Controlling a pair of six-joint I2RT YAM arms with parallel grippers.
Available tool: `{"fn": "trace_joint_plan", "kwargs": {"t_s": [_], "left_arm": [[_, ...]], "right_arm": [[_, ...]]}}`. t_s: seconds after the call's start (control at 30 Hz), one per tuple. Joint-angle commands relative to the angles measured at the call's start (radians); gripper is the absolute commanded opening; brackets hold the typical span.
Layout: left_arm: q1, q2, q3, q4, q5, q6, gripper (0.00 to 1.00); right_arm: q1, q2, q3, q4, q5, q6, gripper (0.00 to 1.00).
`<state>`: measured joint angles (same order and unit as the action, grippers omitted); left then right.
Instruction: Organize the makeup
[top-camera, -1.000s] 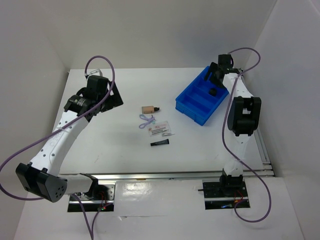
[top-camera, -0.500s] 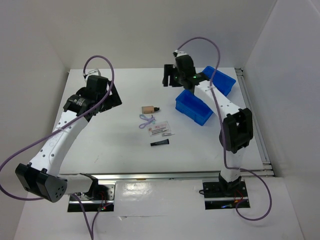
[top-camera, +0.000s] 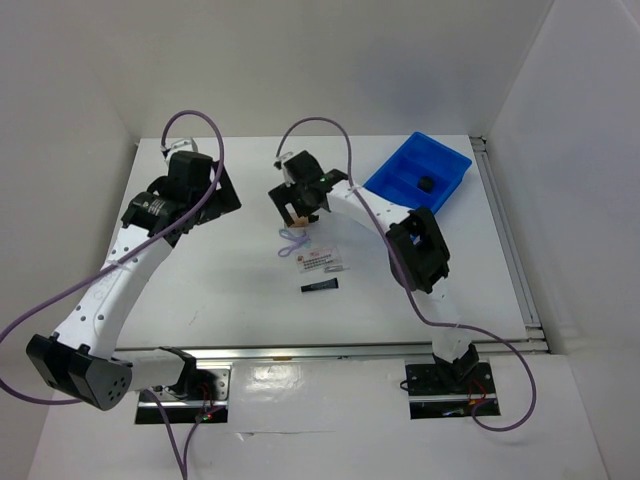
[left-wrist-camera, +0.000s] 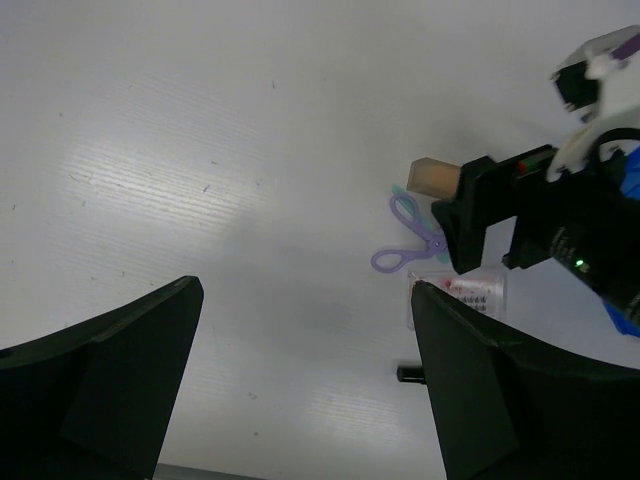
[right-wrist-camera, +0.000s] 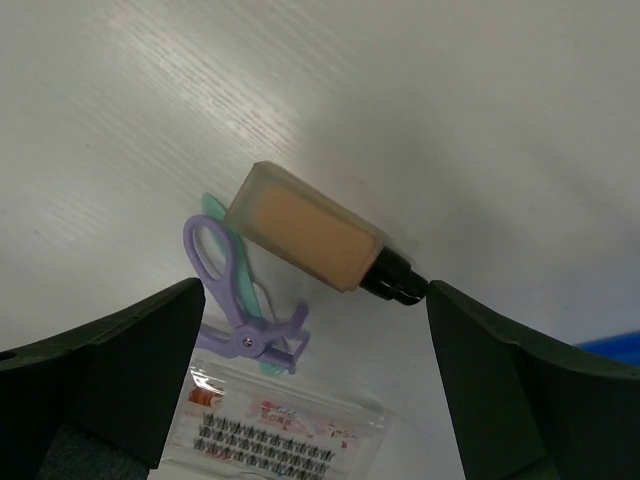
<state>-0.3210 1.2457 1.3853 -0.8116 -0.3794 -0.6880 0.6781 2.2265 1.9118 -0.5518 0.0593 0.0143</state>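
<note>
White and bare-walled, the workcell holds one table (top-camera: 220, 270) carrying all items.

1. Right fingers (right-wrist-camera: 110, 380): spread wide, gripping nothing. They hang above the tan bottle (right-wrist-camera: 305, 235), one on each side of it. Contact is not visible.
2. Tan bottle: lies flat, at a diagonal across the gap, with its black cap (right-wrist-camera: 395, 278) toward the right-hand finger.
3. Lavender looped tool (right-wrist-camera: 225, 290): lies against the bottle's base end. The sachet (right-wrist-camera: 270, 430) is just beyond it.
4. Slim black tube (top-camera: 320, 286): lies nearer the arm bases, apart from the sachet.
5. Blue bin (top-camera: 452, 165): stands well apart at the far right, with a small black cube (top-camera: 425, 184) in one compartment.
6. Left fingers (left-wrist-camera: 100, 380): also spread and empty, over bare table, well apart from the cluster.

Probable faults:
- Closing on the diagonal body may twist the bottle or squeeze it out sideways.
- A descent offset toward the base may trap the lavender loop and drag it along.
- Pinching at the narrow cap gives poor purchase, so the bottle may tilt and drop before reaching the bin.
</note>
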Motion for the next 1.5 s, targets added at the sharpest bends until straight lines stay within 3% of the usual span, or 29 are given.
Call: {"fn": "trace_joint_plan", "kwargs": {"t_s": [0.0,0.57,0.9,1.03,1.3,1.47], "left_arm": [[0.005,-0.015,0.009,0.005,0.002,-0.004,1.0],[0.005,-0.034,0.029,-0.024,-0.018,0.005,1.0],[0.005,-0.034,0.029,-0.024,-0.018,0.005,1.0],[0.005,-0.034,0.038,-0.035,-0.018,0.005,1.0],[0.005,-0.068,0.044,-0.048,-0.05,0.005,1.0],[0.005,-0.068,0.034,-0.038,-0.03,0.005,1.0]], "right_arm": [[0.043,0.033,0.046,0.013,0.112,-0.155,1.0],[-0.012,0.177,0.219,-0.019,0.106,-0.203,0.97],[-0.084,0.167,0.167,0.013,0.001,-0.143,0.93],[-0.084,0.189,0.171,0.015,-0.009,-0.132,0.84],[-0.075,0.202,0.181,-0.007,-0.009,-0.123,0.43],[-0.075,0.223,0.257,-0.054,-0.006,-0.123,0.41]]}}
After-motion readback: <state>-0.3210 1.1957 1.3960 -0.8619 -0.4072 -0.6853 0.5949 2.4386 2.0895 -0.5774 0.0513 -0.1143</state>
